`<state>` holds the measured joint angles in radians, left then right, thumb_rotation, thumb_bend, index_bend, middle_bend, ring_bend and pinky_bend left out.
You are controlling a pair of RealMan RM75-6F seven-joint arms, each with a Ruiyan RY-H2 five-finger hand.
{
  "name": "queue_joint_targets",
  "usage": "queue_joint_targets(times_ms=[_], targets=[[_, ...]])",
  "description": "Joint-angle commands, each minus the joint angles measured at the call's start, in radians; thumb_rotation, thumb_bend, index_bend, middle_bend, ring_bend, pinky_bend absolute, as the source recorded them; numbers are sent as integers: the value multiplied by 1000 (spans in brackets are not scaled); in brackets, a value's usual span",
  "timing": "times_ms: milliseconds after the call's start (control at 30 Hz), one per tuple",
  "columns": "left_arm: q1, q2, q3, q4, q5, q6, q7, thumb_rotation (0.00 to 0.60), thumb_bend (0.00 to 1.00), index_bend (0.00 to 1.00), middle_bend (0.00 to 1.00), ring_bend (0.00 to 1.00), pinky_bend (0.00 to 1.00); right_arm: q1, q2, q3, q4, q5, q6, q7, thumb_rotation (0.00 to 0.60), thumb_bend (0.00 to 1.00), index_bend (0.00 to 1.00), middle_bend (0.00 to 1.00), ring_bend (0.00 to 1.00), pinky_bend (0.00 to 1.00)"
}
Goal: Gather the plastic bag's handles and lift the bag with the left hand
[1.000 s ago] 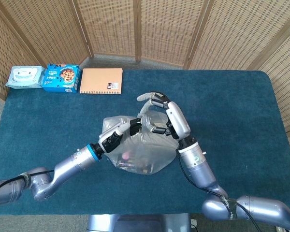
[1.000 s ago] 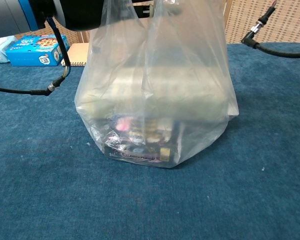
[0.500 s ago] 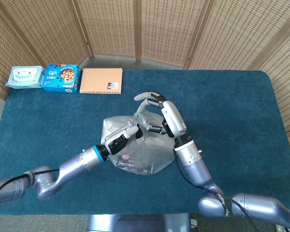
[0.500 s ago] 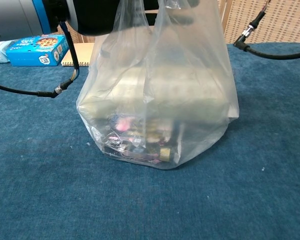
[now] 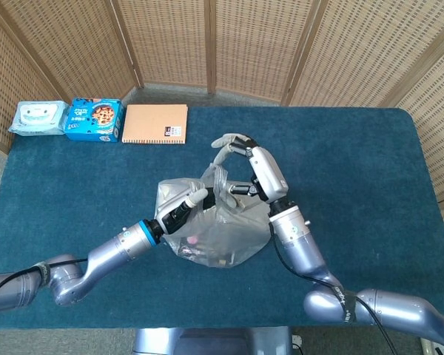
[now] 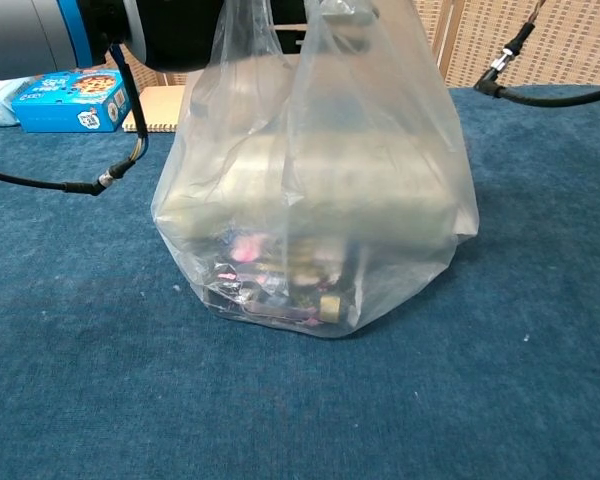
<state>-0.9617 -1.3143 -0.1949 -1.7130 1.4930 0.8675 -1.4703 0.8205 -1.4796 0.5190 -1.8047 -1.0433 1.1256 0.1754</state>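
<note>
The clear plastic bag point(image 5: 218, 233) stands on the blue table, with a pale box and small packets inside; the chest view shows its base point(image 6: 280, 310) resting on the cloth. One handle point(image 5: 220, 177) stands upright above the bag. My right hand point(image 5: 250, 166) arches over that handle and touches it with the thumb, still open. My left hand point(image 5: 181, 211) reaches in from the lower left, its fingers stretched out and touching the plastic just left of the handle, gripping nothing that I can see. In the chest view both hands are blurred at the top edge.
Along the far left edge of the table point(image 5: 355, 185) lie a wipes pack point(image 5: 37, 118), a blue cookie box point(image 5: 94, 120) and a brown notebook point(image 5: 155, 123). Wicker screens stand behind. A black cable point(image 6: 550, 95) crosses the upper right of the chest view.
My right hand has moved down and slightly away. My left hand has barely moved. The bag has stayed on the table.
</note>
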Motion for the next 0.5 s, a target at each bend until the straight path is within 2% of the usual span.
queue_joint_targets(times_ms=[33, 200, 500], targets=[[7, 0, -2, 0, -4, 3, -25, 0, 238, 413, 391, 374, 203, 0, 16, 7, 6, 21, -15, -2, 600, 385, 405, 286, 168, 109], [11, 1, -5, 5, 3, 7, -55, 0, 239, 416, 392, 376, 209, -2, 31, 8, 15, 40, -31, -1, 600, 365, 318, 263, 144, 101], [29, 12, -7, 14, 13, 28, -137, 0, 239, 422, 392, 390, 221, -18, 64, 16, 37, 46, -45, 36, 600, 323, 288, 251, 133, 99]])
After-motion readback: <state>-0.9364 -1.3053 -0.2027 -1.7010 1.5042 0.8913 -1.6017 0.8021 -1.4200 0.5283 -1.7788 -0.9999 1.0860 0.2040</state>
